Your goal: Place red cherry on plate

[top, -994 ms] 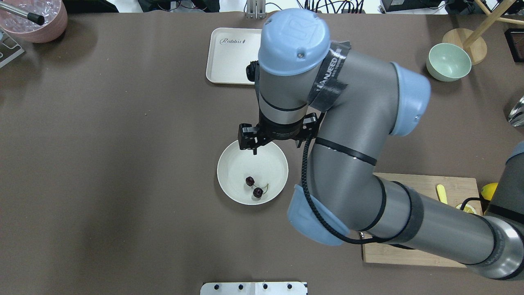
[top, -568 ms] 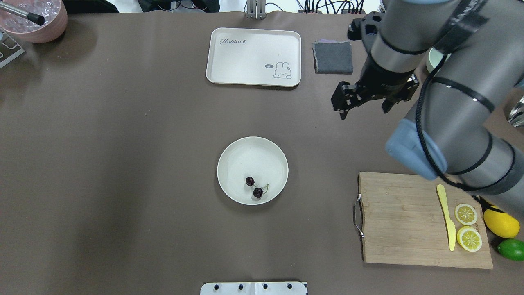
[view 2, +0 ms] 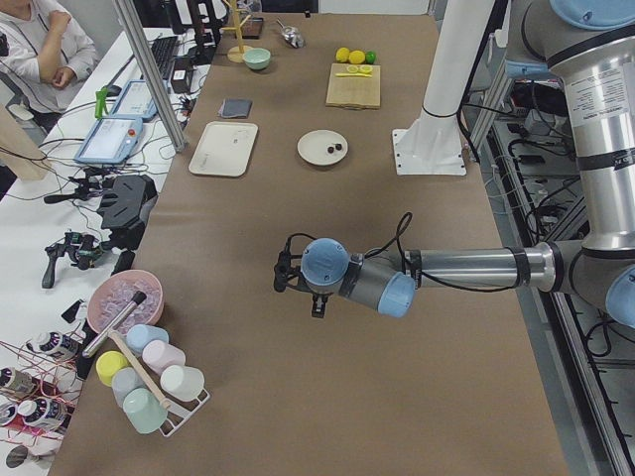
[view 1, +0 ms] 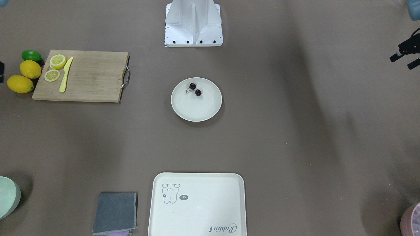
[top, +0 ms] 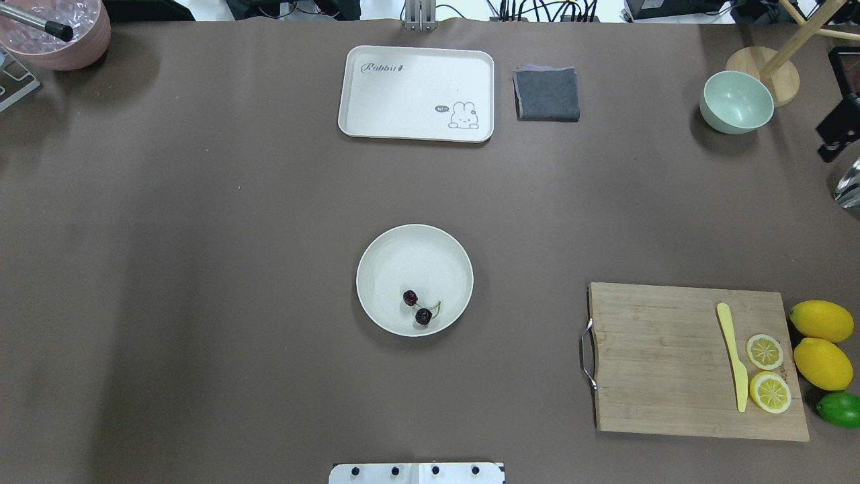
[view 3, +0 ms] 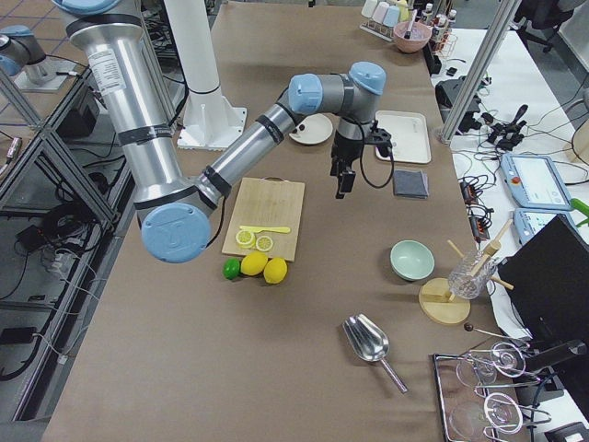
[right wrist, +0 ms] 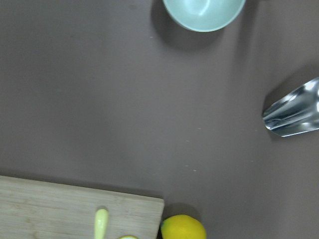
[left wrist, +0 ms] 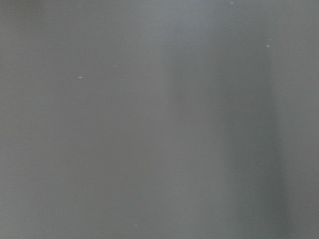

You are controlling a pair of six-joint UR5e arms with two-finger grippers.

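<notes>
Currently the red cherries lie on the plate (top: 393, 259) mid-desk (top: 201, 269), in the plate's robot-side half. Right gripper (view 3: 341, 182) hangs well right of the plate, near the wooden board (top: 658, 356). Left gripper (view 1: 402, 56) sits far left, well apart. Fingers on both: open.

The left arm (view 2: 461, 268) lies stretched out level over the table's (view 2: 248, 397) left end. Its wrist is turned so that the left gripper (view 2: 316, 305) points down above the bare top; its jaws stand apart. The right arm (view 3: 262, 138) reaches out high over the table's right half, with the right gripper (view 3: 342, 181) hanging straight down, clear of the top and open.
</notes>
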